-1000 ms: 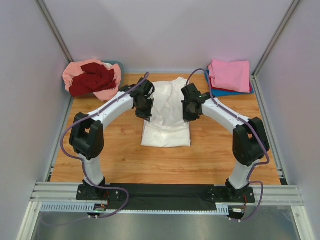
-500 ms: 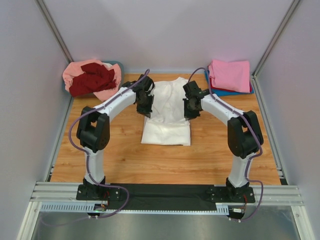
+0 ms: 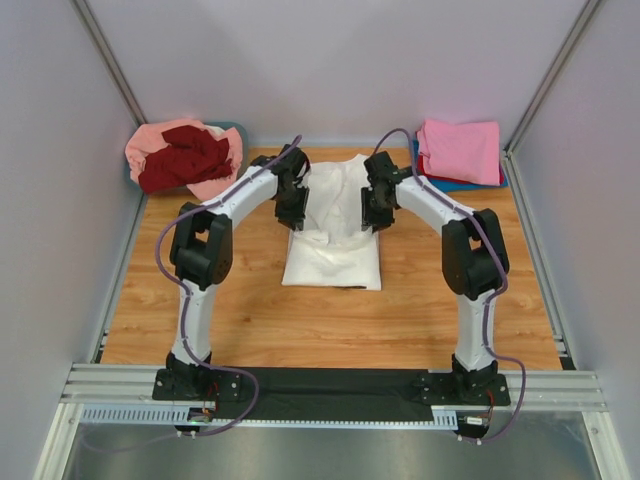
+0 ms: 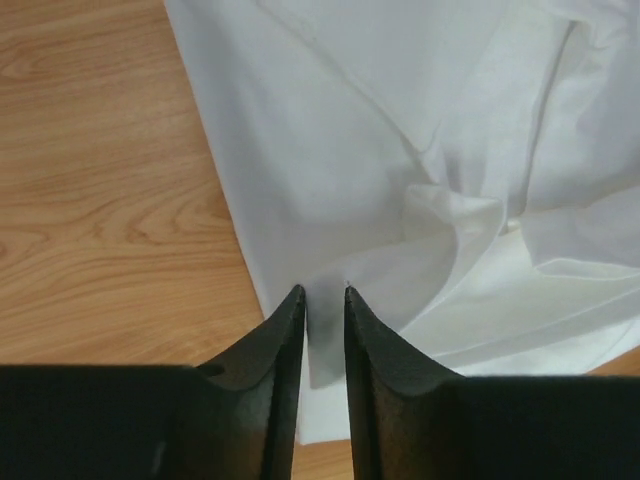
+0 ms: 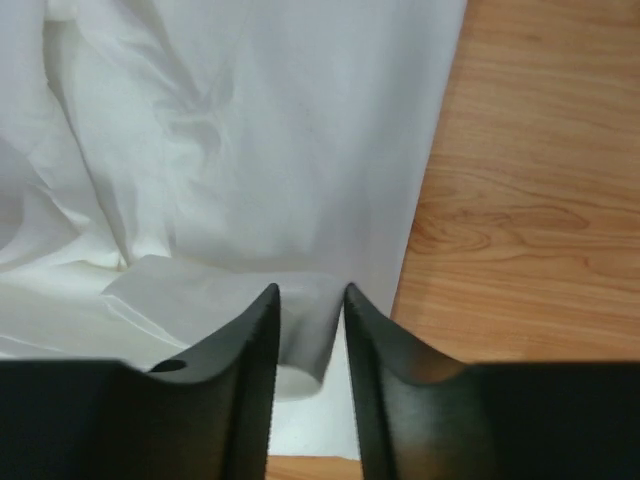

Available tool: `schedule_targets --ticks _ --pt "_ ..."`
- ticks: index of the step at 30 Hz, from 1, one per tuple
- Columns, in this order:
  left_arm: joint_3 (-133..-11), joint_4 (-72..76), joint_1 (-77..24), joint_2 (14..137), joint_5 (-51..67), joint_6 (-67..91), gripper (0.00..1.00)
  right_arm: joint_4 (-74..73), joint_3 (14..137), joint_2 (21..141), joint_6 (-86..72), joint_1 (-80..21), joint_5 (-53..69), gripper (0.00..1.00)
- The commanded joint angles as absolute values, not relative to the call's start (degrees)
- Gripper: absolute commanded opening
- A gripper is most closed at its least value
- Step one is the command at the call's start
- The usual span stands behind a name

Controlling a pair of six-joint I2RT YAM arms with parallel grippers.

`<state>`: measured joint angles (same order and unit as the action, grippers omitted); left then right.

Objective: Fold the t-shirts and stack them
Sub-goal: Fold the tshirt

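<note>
Altogether one off-white t-shirt (image 3: 335, 255), two heaped t-shirts (image 3: 185, 160), three stacked t-shirts (image 3: 460, 152).

No legible text, label, brand or number was found on white shirt (image 3: 333, 255) or table (image 3: 250, 310).

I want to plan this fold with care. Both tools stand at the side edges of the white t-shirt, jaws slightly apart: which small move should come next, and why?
Probably open both wider and lift straight up. The left tool and the right tool have jaws slightly apart over the side edges of the white t-shirt, already folded narrow; a sideways pull might undo that.
</note>
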<state>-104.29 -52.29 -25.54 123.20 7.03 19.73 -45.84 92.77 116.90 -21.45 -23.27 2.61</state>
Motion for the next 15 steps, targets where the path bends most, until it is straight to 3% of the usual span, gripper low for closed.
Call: schedule_targets --ticks 1,4,5,8,11,15 --pt "-113.16 -57.38 -23.82 125.06 6.16 17.93 0.57 -49.03 101.14 119.7 -20.13 -20.75 3.25 0.38" --pt "-122.22 -64.39 -22.5 128.4 4.84 17.49 0.71 -55.88 112.21 122.95 -20.13 -18.38 1.94 0.56" --pt "-128.26 -66.08 -21.54 129.45 4.49 17.66 0.78 -57.64 115.63 123.48 -19.95 -17.85 1.5 0.58" --pt "-133.86 -69.87 -20.92 126.68 3.34 17.84 0.8 -62.57 123.39 122.18 -19.07 -17.05 0.09 0.62" --pt "-121.77 -62.78 -21.79 116.08 6.93 18.02 0.79 -61.8 118.5 114.98 -19.07 -17.4 -1.94 0.62" --pt "-102.25 -51.79 -23.64 104.78 10.8 19.07 0.73 -50.58 98.57 102.51 -19.95 -19.16 6.64 0.54"
